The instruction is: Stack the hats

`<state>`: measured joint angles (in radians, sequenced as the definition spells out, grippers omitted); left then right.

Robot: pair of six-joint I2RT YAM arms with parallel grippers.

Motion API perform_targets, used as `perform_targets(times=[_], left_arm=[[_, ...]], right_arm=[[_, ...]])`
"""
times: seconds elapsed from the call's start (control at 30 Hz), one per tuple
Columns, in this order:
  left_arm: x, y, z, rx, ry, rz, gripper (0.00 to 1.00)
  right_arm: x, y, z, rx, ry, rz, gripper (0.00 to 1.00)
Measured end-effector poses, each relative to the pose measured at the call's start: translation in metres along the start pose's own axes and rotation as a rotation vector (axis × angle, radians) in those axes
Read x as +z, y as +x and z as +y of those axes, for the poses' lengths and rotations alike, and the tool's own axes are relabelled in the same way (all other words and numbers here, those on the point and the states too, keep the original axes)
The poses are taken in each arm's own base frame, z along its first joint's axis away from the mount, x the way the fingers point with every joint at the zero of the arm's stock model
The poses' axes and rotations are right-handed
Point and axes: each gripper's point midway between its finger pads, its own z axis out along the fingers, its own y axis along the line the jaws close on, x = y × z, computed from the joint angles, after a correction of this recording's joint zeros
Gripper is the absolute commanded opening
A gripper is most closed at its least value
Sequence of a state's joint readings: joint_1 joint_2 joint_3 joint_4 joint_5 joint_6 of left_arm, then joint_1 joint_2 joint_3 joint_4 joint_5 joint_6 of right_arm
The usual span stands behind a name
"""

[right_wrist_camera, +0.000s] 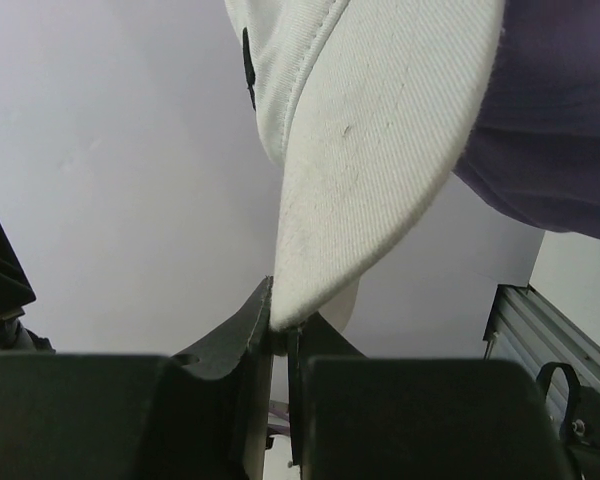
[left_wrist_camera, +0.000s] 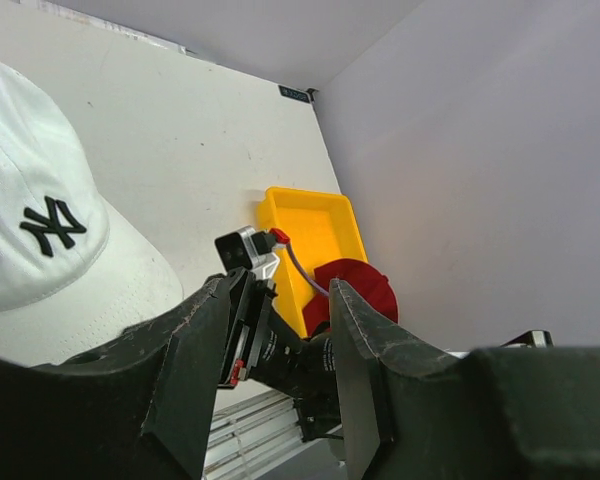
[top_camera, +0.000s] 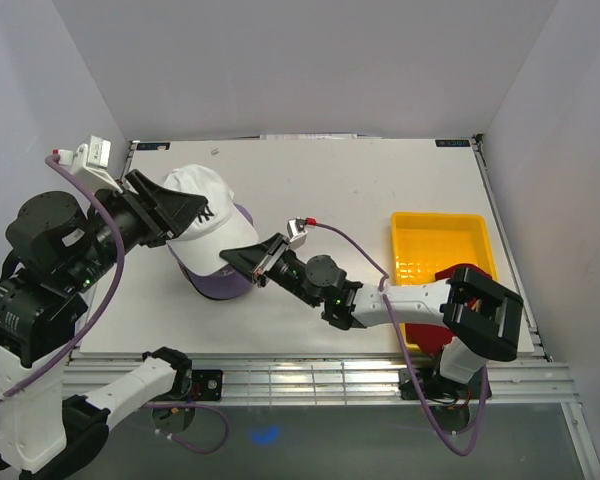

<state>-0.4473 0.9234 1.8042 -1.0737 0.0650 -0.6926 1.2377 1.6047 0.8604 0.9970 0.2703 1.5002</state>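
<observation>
Right pincer (right_wrist_camera: 280, 330) nips white cap (top_camera: 220, 232) brim over lavender cap (top_camera: 220, 284); left pincer (left_wrist_camera: 280, 292) parted, empty. Soft, light; grip brim.

The white hat (top_camera: 205, 212) covers most of the lavender hat (top_camera: 220, 285) beneath it. Well right of the white hat, the right arm (top_camera: 420, 298) largely hides the dark red hat (top_camera: 448, 272).

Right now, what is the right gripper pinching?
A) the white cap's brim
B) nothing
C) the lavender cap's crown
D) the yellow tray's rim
A: the right wrist view shows the right gripper shut on the brim tip of the white cap, which sits over the lavender cap.
</observation>
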Motion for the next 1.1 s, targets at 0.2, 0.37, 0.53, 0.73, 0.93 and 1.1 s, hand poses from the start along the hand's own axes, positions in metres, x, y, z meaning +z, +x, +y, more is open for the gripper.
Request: perform_targets(times=[0.2,0.37,0.53,0.73,0.93,1.1], left_arm=[[-0.007,-0.004,-0.004,0.016,0.009,-0.008,0.55],[-0.011,-0.007,-0.006,0.021,0.015,-0.015,0.55],[-0.013,-0.011,-0.009,0.026,0.022,-0.024,0.55],[-0.013,-0.01,-0.009,0.026,0.022,-0.023,0.55],[-0.01,-0.007,-0.006,0.024,0.013,-0.012,0.55],[-0.008,-0.004,-0.004,0.024,0.007,-0.003,0.56]], right_arm=[[0.02,-0.005,0.042,-0.035,-0.09,-0.005,0.08],[0.024,-0.009,0.053,-0.049,-0.115,-0.015,0.08],[0.025,-0.005,0.048,-0.036,-0.11,0.004,0.08],[0.023,-0.004,0.05,-0.005,-0.125,0.01,0.08],[0.018,-0.004,0.043,0.001,-0.124,0.013,0.08],[0.014,-0.004,0.029,-0.003,-0.094,0.014,0.08]])
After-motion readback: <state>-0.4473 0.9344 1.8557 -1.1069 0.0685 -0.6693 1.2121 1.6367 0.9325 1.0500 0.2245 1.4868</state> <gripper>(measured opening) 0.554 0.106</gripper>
